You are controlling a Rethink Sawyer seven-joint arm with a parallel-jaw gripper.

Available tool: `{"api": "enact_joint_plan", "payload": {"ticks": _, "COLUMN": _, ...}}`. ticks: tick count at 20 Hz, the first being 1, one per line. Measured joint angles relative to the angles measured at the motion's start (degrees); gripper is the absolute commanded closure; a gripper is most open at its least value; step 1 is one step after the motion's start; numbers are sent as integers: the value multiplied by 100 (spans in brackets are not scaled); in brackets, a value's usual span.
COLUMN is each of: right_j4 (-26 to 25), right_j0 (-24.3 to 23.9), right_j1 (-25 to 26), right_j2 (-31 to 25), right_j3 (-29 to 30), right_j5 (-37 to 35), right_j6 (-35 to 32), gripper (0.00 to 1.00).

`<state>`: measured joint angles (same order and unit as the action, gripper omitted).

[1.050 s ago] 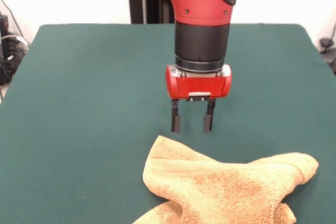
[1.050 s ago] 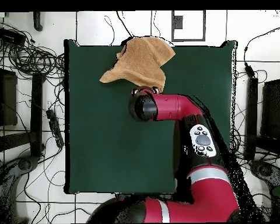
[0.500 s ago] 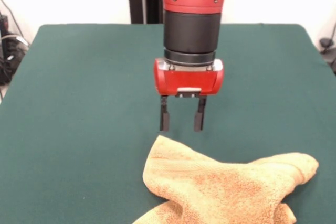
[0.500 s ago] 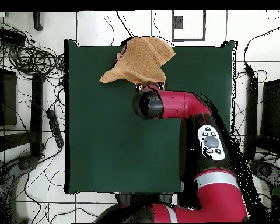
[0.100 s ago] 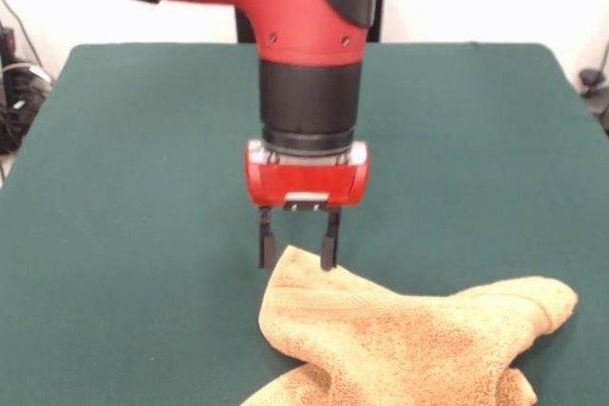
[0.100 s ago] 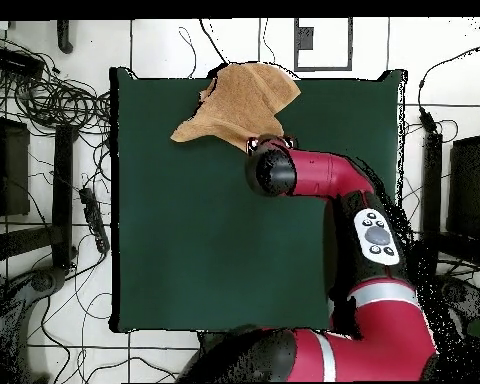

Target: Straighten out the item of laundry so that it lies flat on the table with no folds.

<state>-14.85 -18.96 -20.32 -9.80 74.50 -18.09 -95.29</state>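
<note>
The towel (image 5: 419, 339) lay crumpled and folded on the table (image 5: 143, 140), at the edge nearest the front camera, with part of it running out of that view's bottom edge. Its upper left corner rose to a rounded peak, and a long fold reached out to the right. From overhead, the towel (image 6: 239, 103) sat at the table's (image 6: 204, 240) top edge, its upper part hanging a little over that edge. The arm (image 5: 285, 16) came down with the gripper (image 5: 297, 252) pointing straight at the table, its two dark fingers (image 5: 267, 249) spread apart with a clear gap between them and nothing held. The tips stood at the towel's peaked corner, one finger just left of it and the other over its edge; whether they touched the cloth could not be told.
</note>
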Motion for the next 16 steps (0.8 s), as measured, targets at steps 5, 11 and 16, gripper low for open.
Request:
{"api": "enact_joint_plan", "payload": {"ticks": 5, "right_j4": 0, "right_j0": -136, "right_j1": 366, "right_j2": -142, "right_j3": -146, "right_j5": 2, "right_j6": 0, "gripper": 0}}
{"api": "enact_joint_plan", "payload": {"ticks": 11, "right_j4": -45, "right_j0": -153, "right_j1": 403, "right_j2": -198, "right_j3": -241, "right_j5": 15, "right_j6": 0, "gripper": 0}}
{"api": "enact_joint_plan", "payload": {"ticks": 16, "right_j4": -226, "right_j0": -128, "right_j1": 385, "right_j2": -198, "right_j3": -242, "right_j5": 16, "right_j6": 0, "gripper": 0}}
